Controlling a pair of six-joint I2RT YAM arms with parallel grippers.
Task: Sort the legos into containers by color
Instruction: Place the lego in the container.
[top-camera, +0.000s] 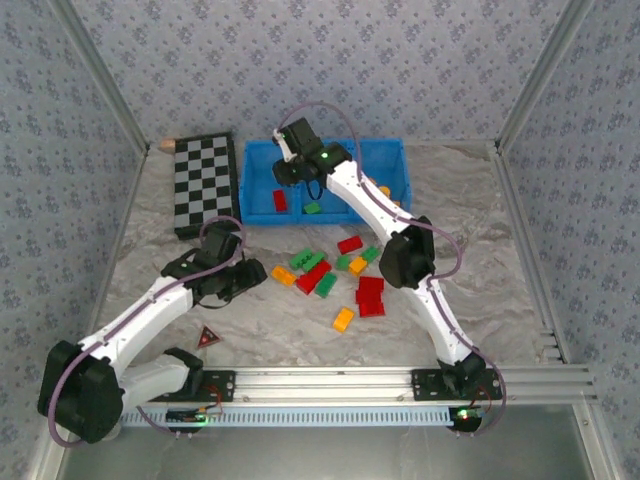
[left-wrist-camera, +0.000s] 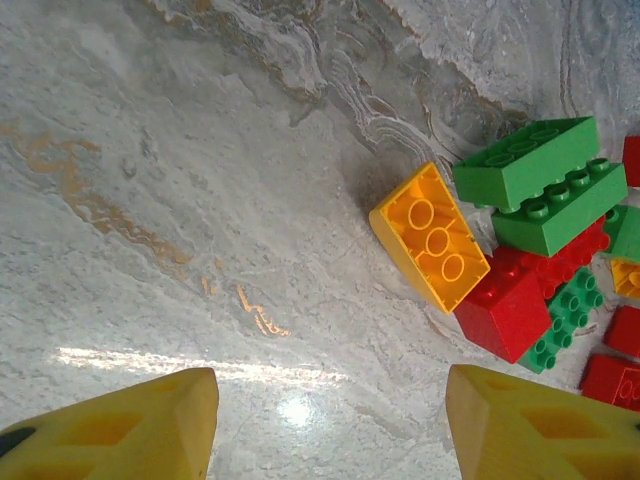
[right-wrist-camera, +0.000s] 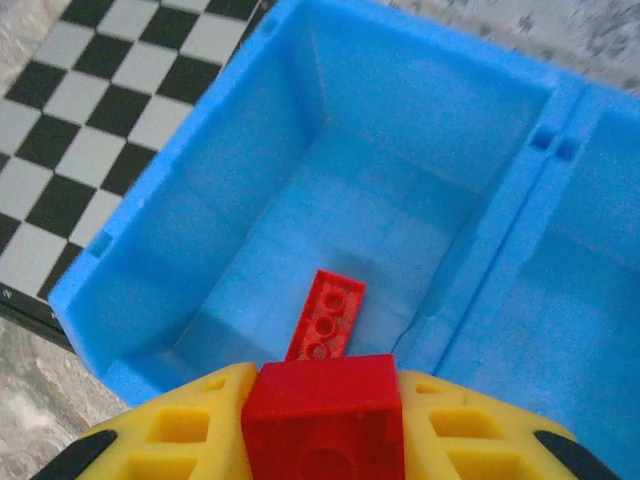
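Note:
My right gripper (right-wrist-camera: 325, 425) is shut on a red brick (right-wrist-camera: 325, 400) and hangs over the left compartment of the blue tray (right-wrist-camera: 200, 200). A flat red brick (right-wrist-camera: 327, 315) lies on that compartment's floor. From above, this gripper (top-camera: 286, 168) is over the tray (top-camera: 258, 150); a green brick (top-camera: 313, 208) lies in the middle compartment. My left gripper (left-wrist-camera: 330, 430) is open above bare table, just short of an orange brick (left-wrist-camera: 430, 238) that leans on green bricks (left-wrist-camera: 540, 170) and a red one (left-wrist-camera: 510, 305). Several loose legos (top-camera: 313, 277) lie mid-table, right of that gripper (top-camera: 250, 275).
A black-and-white checkerboard (top-camera: 205, 185) lies left of the tray, with a tan wooden block (top-camera: 165, 146) at its far corner. A red-and-black triangle (top-camera: 208, 337) sits near the left arm. An aluminium rail (top-camera: 340, 380) runs along the front edge; patterned walls enclose the table.

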